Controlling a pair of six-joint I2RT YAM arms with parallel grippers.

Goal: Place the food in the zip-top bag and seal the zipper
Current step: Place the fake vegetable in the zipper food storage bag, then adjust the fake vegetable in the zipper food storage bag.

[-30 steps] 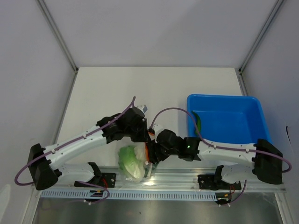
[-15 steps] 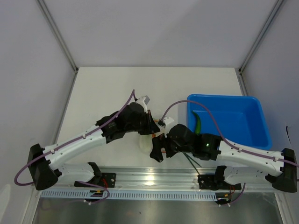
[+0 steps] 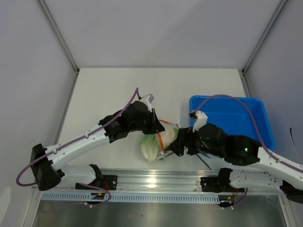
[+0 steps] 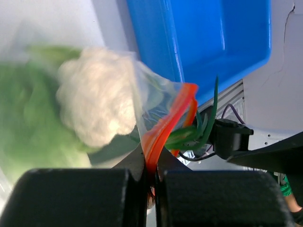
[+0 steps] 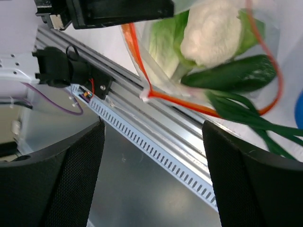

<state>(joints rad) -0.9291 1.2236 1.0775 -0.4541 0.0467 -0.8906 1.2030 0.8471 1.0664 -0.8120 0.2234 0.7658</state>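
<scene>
The clear zip-top bag [image 3: 152,145] hangs above the table's front edge, between the two grippers. My left gripper [image 3: 154,125] is shut on its orange-red zipper strip [image 4: 163,127], pinching one end of it. Inside the bag I see food: a pale whitish lump [image 5: 212,29], light green leaves [image 5: 163,40] and a dark green piece [image 5: 232,73]. Long green stalks [image 5: 251,118] stick out past the open mouth. My right gripper [image 5: 152,125] is open and empty, just right of the bag in the top view [image 3: 176,144].
The blue bin [image 3: 236,120] stands at the right, close behind my right arm. The metal front rail [image 5: 156,137] runs right below the bag. The green stalks also show in the top view [image 3: 204,160], reaching toward the rail.
The bag has come up from low over the front rail and moved right. My left gripper shifted right with the strip. My right arm swung right and its gripper now sits beside the bag.
</scene>
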